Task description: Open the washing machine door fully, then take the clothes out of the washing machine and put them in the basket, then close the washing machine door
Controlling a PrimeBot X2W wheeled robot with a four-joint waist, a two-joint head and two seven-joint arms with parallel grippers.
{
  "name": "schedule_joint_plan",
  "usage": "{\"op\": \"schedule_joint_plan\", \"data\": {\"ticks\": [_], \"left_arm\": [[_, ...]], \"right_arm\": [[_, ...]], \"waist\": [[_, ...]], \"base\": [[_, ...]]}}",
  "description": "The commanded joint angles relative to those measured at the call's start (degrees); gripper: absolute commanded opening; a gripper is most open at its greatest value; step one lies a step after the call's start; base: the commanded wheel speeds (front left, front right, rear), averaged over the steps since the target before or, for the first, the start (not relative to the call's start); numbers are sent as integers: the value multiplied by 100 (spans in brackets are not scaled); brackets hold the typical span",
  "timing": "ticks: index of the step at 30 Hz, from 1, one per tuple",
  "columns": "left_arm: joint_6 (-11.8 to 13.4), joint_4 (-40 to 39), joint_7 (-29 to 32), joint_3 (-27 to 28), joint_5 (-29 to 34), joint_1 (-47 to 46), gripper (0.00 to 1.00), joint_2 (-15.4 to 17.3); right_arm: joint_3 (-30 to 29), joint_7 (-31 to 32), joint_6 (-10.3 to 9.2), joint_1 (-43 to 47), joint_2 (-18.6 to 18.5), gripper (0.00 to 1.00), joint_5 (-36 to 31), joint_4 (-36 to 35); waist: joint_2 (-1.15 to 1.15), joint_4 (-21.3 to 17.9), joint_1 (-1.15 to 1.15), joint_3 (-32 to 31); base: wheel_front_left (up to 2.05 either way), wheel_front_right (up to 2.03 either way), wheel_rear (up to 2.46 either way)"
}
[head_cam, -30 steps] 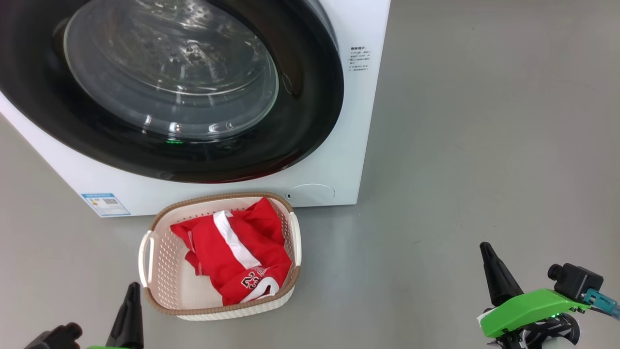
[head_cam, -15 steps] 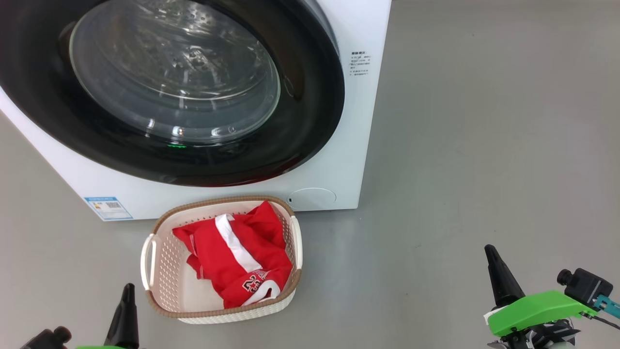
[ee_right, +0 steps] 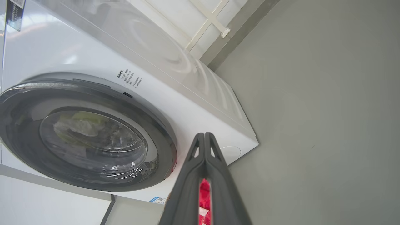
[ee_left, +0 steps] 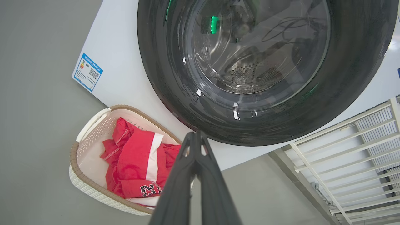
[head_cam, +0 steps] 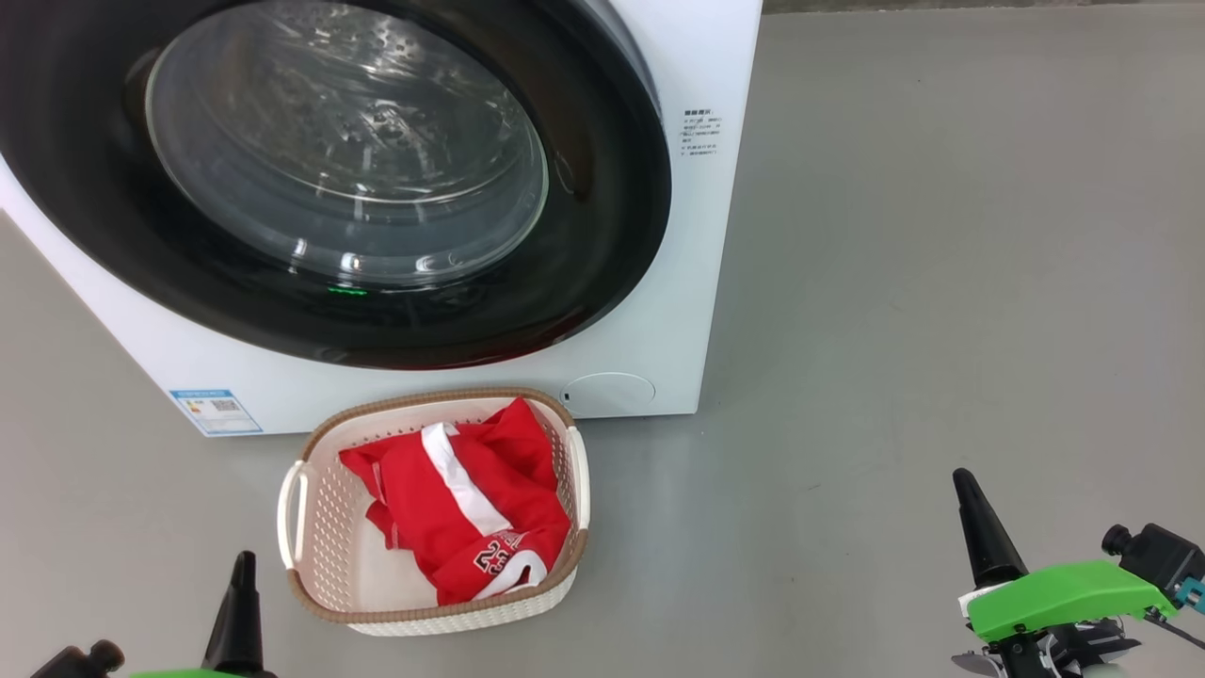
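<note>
Two claws logged: left gripper (head_cam: 242, 570) at lower left, right gripper (head_cam: 964, 490) at lower right, both sitting pinched fully together, gripping nothing. Red number-23 jersey (head_cam: 461, 513) lying crumpled in the cream perforated basket (head_cam: 433, 616), lower centre, just up-right of the left gripper, the nearer arm. Washing machine door (head_cam: 607, 235) appearing shut against the white washing machine (head_cam: 701, 282), upper left, likely needing no further push. Door's top and left rim being cut off by the frame edge; drum interior blurring behind glare.

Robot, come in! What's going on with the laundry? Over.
Left gripper shut, right gripper shut, both empty. Clothes in the basket, washing machine door closed. Nothing blocking seen.
</note>
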Motion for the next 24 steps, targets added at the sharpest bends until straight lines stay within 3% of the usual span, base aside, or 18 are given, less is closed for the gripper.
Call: {"op": "schedule_joint_plan", "data": {"ticks": [1,24], "left_arm": [[-10,-159,67,162,-188,-243,0,60],[-13,-205,427,352,-1471,-301,0,-8]], "right_arm": [[30,54,-4,-6,-4,0,195,-191],[-141,427,-5,68,91,0,1466,-396]], "waist": [[0,3,0,-13],[0,29,0,-146]], "base": [[0,0,0],[0,0,0]]}}
